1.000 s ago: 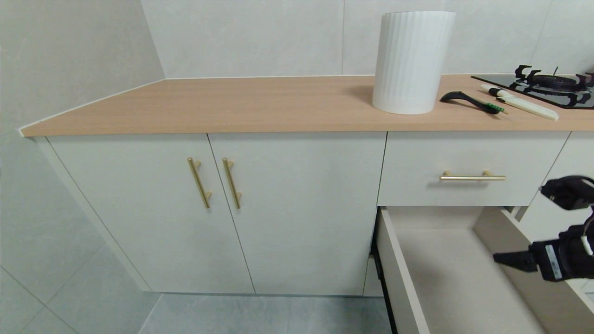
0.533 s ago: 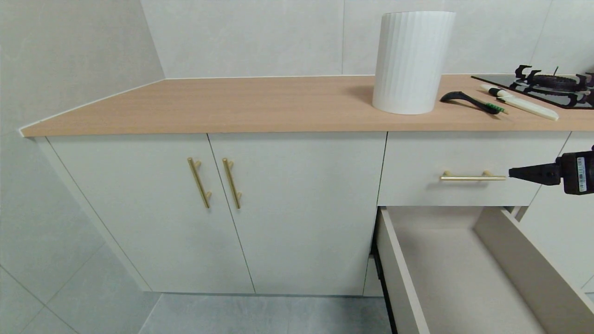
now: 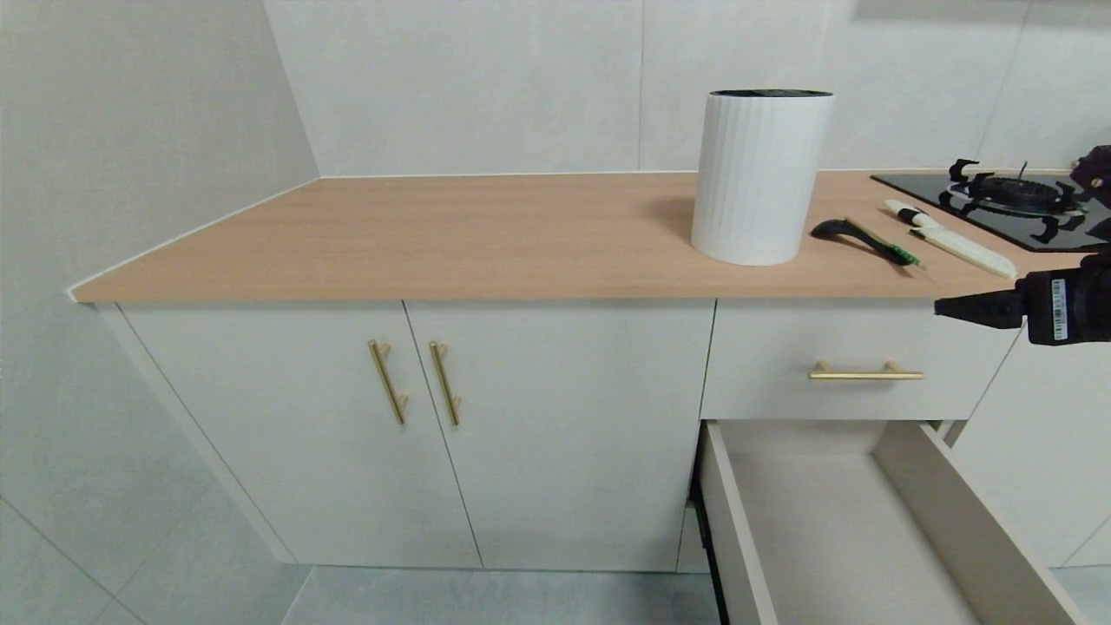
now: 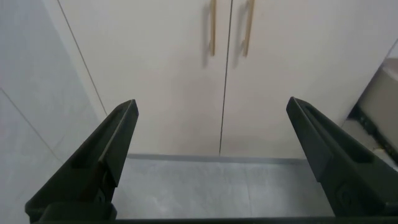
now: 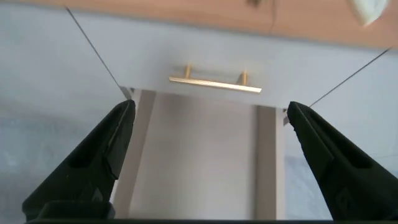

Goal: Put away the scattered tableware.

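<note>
The left gripper point(image 4: 211, 107) hangs low before the double cabinet doors point(image 4: 155, 74). Its fingers point(image 4: 106, 162) are spread wide with nothing between them. Past them are the doors' two gold handles point(image 4: 212, 28) and the grey floor point(image 4: 217, 186).

In the head view those doors point(image 3: 347, 434) sit at about 7 o'clock, under the wooden table point(image 3: 434, 234), which runs across the middle from 9 o'clock to 3 o'clock. A tall white ribbed canister point(image 3: 759, 178) stands upright on the table at about 1 o'clock.

At the canister's 3 o'clock, near it but not touching, the black utensil point(image 3: 859, 236) lies flat on the table, its green-tipped end pointing toward 4 o'clock. At the utensil's 3 o'clock, just beside it and apart, lies the white knife point(image 3: 950, 241). It is roughly parallel to the utensil, handle toward 10 o'clock and blade toward 4 o'clock. At the knife's 1 o'clock a black gas hob point(image 3: 1007, 195) is set into the table.

At the utensil's 6 o'clock is a closed drawer point(image 3: 781, 356) with a gold bar handle point(image 3: 865, 374). Beneath it, at about 5 o'clock in the view, the open drawer point(image 3: 733, 529) stands pulled out.

The right gripper point(image 3: 955, 308) is at 3 o'clock, in front of the table's edge and at the knife's 6 o'clock, pointing toward 9 o'clock and touching nothing. Seen from its wrist, its fingers point(image 5: 99, 162) are wide apart and hold nothing, with the bar handle point(image 5: 214, 83) and the open drawer point(image 5: 199, 162) beyond them.
</note>
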Available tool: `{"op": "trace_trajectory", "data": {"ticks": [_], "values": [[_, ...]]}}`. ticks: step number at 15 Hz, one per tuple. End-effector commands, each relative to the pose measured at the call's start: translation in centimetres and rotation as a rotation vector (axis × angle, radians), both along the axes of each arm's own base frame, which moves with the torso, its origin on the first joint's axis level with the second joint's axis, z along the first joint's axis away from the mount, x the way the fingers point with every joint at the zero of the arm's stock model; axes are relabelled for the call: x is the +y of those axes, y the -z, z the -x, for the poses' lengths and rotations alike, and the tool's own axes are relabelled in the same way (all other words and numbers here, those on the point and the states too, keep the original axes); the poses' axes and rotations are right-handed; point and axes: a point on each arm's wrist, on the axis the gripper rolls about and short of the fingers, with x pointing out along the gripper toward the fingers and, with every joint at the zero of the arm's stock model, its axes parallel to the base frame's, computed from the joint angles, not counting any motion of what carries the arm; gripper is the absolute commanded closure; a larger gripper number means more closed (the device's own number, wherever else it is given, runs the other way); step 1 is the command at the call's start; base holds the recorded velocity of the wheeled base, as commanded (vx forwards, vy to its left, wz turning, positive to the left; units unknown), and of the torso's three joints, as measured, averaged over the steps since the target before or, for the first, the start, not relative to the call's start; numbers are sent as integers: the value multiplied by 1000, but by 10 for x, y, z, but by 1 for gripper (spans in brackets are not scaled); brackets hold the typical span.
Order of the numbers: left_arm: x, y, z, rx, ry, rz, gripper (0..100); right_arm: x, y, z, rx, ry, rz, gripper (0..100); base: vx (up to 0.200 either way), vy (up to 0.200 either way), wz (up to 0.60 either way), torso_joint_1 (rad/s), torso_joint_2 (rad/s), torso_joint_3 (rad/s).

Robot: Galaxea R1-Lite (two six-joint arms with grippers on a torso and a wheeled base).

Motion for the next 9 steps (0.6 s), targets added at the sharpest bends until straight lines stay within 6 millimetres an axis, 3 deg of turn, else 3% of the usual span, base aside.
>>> {"op": "trace_trajectory", "data": {"ticks": [1, 3, 5, 6, 9], "values": [[0, 0, 0, 1, 0, 0, 0, 0, -2, -1, -12, 0, -2, 0, 0, 0, 0, 139, -471, -344], [0, 0, 0, 3, 0, 0, 0, -4, -12, -3, -65, 16, -6, 0, 0, 0, 0, 63, -217, -149], [0, 0, 0, 3, 0, 0, 0, -12, -42, -30, -128, 70, -10, 0, 0, 0, 0, 24, -66, -51], [0, 0, 0, 1, 0, 0, 0, -15, -44, -36, -107, 88, -21, 0, 0, 0, 0, 0, 0, 0], [0, 0, 0, 3, 0, 0, 0, -27, -29, -97, 15, 154, -74, 0, 0, 0, 0, 0, 0, 0]]}}
